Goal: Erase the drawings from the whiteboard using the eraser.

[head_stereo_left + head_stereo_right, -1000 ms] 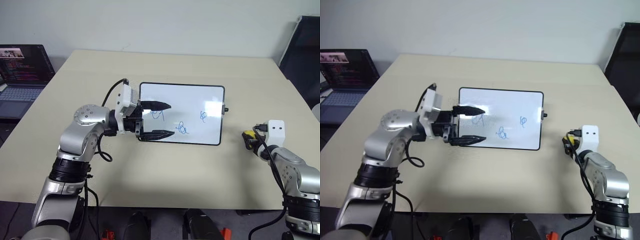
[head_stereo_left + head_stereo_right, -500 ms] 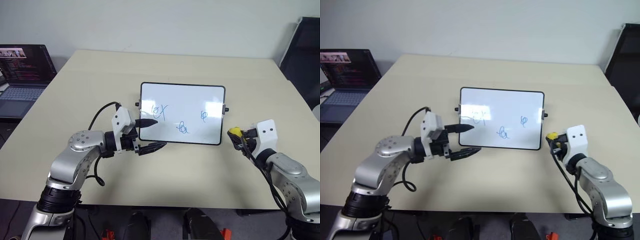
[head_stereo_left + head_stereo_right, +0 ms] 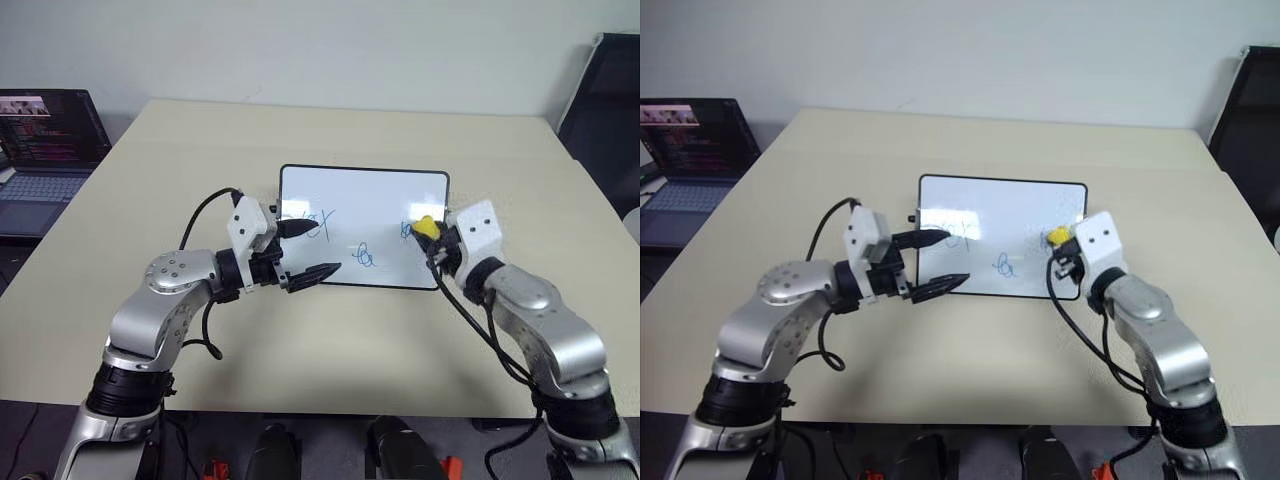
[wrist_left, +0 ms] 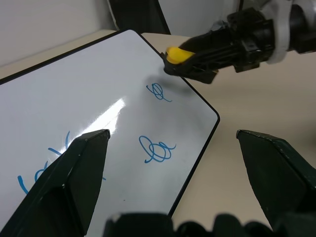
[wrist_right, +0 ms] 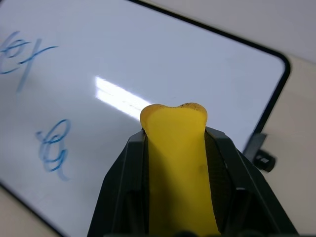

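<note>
Swinging in from the bare table beside the whiteboard's (image 3: 364, 227) right knob, the right gripper (image 3: 430, 236) is now hanging over the board's right short edge, clenched on the eraser (image 3: 424, 226), whose yellow end is poking out past the fingertips; the left gripper (image 3: 306, 250) has meanwhile stayed by the board's left front corner, where it is hovering with its jaws spread and nothing between them. All three drawings are remaining on the whiteboard: the X-shaped scribble (image 3: 318, 222) near the left edge, the looping one (image 3: 366, 257) toward the front middle, and the small one (image 4: 159, 91) by the right edge, just beside the eraser's tip in the left wrist view. Whether the eraser is touching the board yet cannot be told. To do this step well, the right arm is probably needing to lower the eraser flat onto the board at that nearest scribble, pressing lightly and rubbing in short strokes, then working leftward across the board. Pushing too hard could slide the glossy board on the table (image 3: 300, 135), so the open left gripper looks well placed to brace its left edge.
</note>
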### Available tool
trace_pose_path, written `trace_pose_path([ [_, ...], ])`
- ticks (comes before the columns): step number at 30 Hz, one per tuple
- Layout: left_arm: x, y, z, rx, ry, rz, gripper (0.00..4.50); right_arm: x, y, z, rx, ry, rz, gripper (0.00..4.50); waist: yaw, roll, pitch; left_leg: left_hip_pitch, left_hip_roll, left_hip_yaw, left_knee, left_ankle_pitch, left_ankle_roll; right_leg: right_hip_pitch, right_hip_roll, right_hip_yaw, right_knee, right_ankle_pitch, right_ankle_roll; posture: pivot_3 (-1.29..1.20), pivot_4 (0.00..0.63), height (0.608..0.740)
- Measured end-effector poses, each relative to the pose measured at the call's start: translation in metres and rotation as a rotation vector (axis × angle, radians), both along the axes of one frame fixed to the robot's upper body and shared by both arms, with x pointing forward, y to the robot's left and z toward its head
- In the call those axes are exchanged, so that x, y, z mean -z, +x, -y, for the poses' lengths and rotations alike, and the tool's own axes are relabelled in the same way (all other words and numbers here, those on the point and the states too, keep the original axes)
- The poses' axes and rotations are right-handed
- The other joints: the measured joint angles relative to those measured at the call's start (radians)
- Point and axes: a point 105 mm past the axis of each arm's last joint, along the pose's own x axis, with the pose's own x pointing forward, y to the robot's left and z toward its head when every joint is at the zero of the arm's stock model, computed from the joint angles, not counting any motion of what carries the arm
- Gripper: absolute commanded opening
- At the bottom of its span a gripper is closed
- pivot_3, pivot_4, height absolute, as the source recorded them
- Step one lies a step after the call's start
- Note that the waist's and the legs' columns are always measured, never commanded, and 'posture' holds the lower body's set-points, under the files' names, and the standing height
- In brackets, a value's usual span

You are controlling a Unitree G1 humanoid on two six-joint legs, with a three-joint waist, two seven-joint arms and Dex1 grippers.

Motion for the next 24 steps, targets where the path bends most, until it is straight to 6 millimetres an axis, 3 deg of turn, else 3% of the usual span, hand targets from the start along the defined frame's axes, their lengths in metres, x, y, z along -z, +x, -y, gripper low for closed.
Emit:
trace_pose_path([
  [6,0.001,-0.001,0.001,0.014,0.003,-0.006,4.5,0.011,0.019,-0.013,-0.025,-0.087,0.022,1.17,0.0,0.0,0.0,0.0,0.0,0.0,-0.001,0.0,0.0,0.0,0.0,0.0,0.0,0.0,0.0,0.0,0.15,0.74],
  [12,0.003,-0.002,0.001,0.012,0.004,-0.015,4.5,0.034,0.006,-0.038,-0.203,-0.238,-0.062,1.17,0.0,0.0,0.0,0.001,0.0,-0.001,0.0,0.0,0.0,0.001,0.0,-0.001,0.0,0.0,0.0,0.0,0.15,0.74],
  [17,0.006,-0.003,-0.001,0.008,0.013,-0.03,4.5,0.031,0.013,-0.034,-0.145,-0.26,-0.038,1.17,-0.001,0.0,0.0,0.001,0.0,-0.001,0.007,0.001,0.002,0.002,0.0,0.0,0.001,0.001,-0.004,0.0,0.15,0.74],
  [21,0.008,-0.004,-0.002,0.008,0.02,-0.039,4.5,0.014,0.031,-0.012,-0.015,-0.26,0.025,1.16,-0.001,-0.001,0.0,0.0,0.0,-0.001,0.012,0.002,0.003,0.002,0.0,0.0,0.001,0.004,-0.004,0.0,0.15,0.74],
  [24,0.009,-0.005,-0.003,0.006,0.023,-0.045,4.5,0.016,0.031,-0.011,-0.029,-0.26,0.009,1.16,-0.001,-0.001,0.0,0.0,0.0,-0.001,0.012,0.002,0.003,0.003,0.0,0.0,0.001,0.004,-0.004,0.0,0.15,0.74],
])
